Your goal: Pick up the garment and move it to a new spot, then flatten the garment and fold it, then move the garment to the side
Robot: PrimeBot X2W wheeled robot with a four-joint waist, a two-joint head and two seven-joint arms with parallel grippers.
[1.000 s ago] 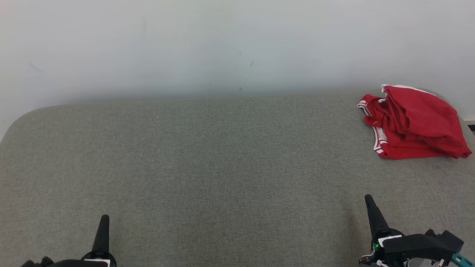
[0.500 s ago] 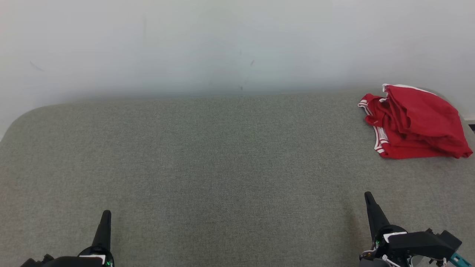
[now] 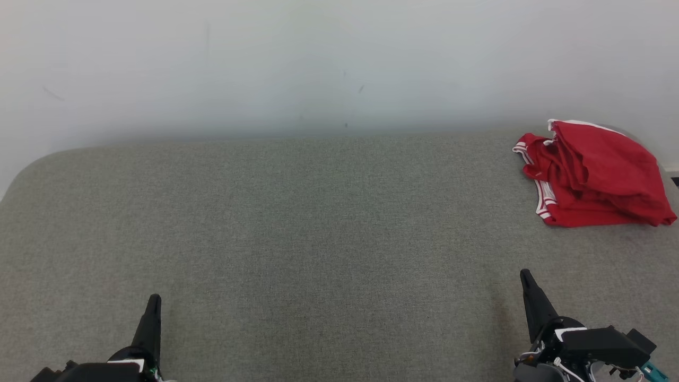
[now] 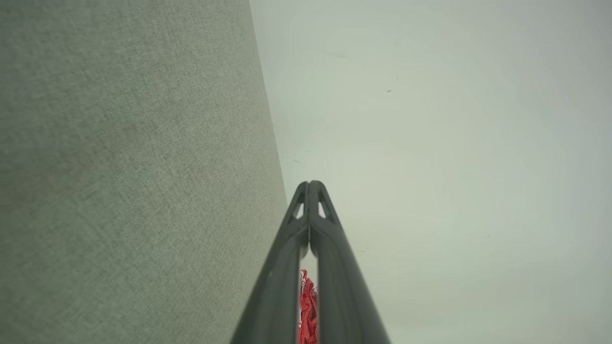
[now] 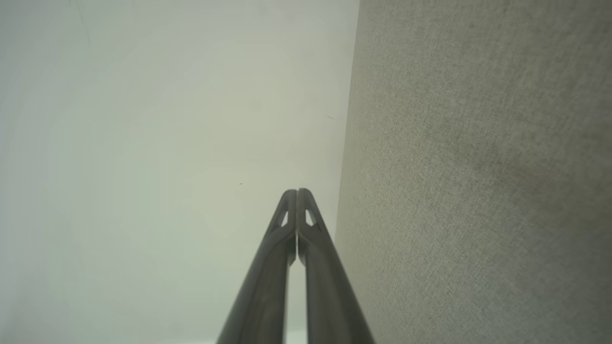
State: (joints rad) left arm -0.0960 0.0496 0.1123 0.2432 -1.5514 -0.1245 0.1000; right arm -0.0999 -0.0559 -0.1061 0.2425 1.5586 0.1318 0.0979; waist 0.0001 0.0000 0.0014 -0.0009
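Garment (image 3: 594, 175): red, white-trimmed, crumpled in a heap at the worktop's (image 3: 318, 239) far right corner, close to the right edge. Left pincer (image 3: 153, 303): mine, tips pressed together, empty, at the near edge, left side. Right pincer (image 3: 526, 277): likewise closed and empty, near edge, well apart from the heap. Risks, as I judge them: a pinch on one loose layer leaves the rest trailing; a careless push slides the heap off the right edge; arriving with tips closed only shoves cloth.

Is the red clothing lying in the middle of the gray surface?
No, the red garment lies at the far right end of the gray surface, well away from its middle.
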